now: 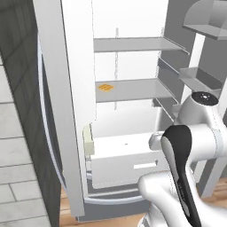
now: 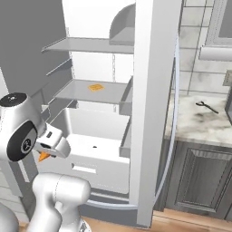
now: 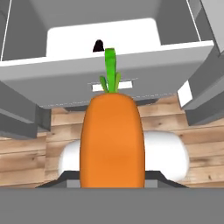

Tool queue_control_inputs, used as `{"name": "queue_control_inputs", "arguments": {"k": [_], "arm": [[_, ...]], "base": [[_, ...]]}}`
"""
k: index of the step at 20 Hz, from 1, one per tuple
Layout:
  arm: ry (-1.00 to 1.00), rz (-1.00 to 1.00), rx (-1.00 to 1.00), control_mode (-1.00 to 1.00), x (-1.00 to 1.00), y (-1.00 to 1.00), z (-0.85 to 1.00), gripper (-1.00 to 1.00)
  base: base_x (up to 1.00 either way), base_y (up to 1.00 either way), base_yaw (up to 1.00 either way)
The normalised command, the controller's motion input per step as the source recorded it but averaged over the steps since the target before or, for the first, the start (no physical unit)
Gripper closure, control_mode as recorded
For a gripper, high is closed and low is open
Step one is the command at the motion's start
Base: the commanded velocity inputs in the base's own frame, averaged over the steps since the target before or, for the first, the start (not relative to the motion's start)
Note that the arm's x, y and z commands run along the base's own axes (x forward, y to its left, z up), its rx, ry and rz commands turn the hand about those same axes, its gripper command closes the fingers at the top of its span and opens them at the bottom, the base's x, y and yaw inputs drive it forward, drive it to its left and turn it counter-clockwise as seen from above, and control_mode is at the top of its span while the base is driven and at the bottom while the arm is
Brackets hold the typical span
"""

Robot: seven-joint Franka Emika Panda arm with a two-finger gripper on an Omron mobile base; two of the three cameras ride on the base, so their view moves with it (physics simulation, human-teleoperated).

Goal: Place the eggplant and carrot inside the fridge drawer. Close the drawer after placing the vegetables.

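**Supervisor:** Report gripper condition and payload.

**Operator:** On my hand view, the gripper [image 3: 112, 183] is clenched on the carrot [image 3: 112, 140]. The carrot runs away from the camera, thick end nearest, green stem tip farthest. Its stem points toward the front panel of the fridge drawer [image 3: 57, 83]. From the right base view I see an orange sliver of the carrot just below the wrist, in front of the drawer's left end.

**Supervisor:** Drawer state?

**Operator:** The drawer is pulled out. Its flat white front panel faces me, with the small recessed handle [image 3: 111, 85] just behind the carrot's stem. The carrot is above the wooden floor [image 3: 26, 153], on the near side of the panel, outside the drawer.

**Supervisor:** Contents of the drawer?

**Operator:** I see a small dark shape [image 3: 98, 45] on the white drawer bottom, past the front panel. It is consistent with the eggplant, but too small for me to confirm.

**Supervisor:** Farther back?

**Operator:** Fridge doors are open. Above the drawer are two grey shelves; the lower shelf [image 1: 133, 90] carries a flat orange square with a grid pattern [image 1: 106, 87]. To the right of the fridge, a marble counter [image 2: 199, 122] holds a thin dark utensil [image 2: 206, 107].
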Motion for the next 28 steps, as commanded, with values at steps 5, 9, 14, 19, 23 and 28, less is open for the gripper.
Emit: {"name": "queue_control_inputs", "arguments": {"k": [5, 9, 14, 19, 23, 28], "arm": [[0.0, 0.0, 0.0, -1.0, 0.58, 0.0, 0.31, 1.0], [0.01, 0.0, 0.0, -1.0, 0.85, 0.04, 0.17, 1.0], [0.06, 0.0, 0.0, -1.0, 0.85, 0.09, -0.05, 1.0], [0.0, 0.0, -0.01, -1.0, 0.61, 0.1, -0.35, 1.0], [0.02, 0.0, 0.0, -1.0, 0.47, 0.0, -0.47, 1.0], [0.02, 0.0, 0.0, -1.0, 0.42, 0.0, -0.57, 1.0]], "base": [[0.0, 0.0, 0.0], [0.0, 0.0, 0.0], [0.0, 0.0, 0.0], [0.0, 0.0, 0.0], [0.0, 0.0, 0.0], [0.0, 0.0, 0.0]]}}
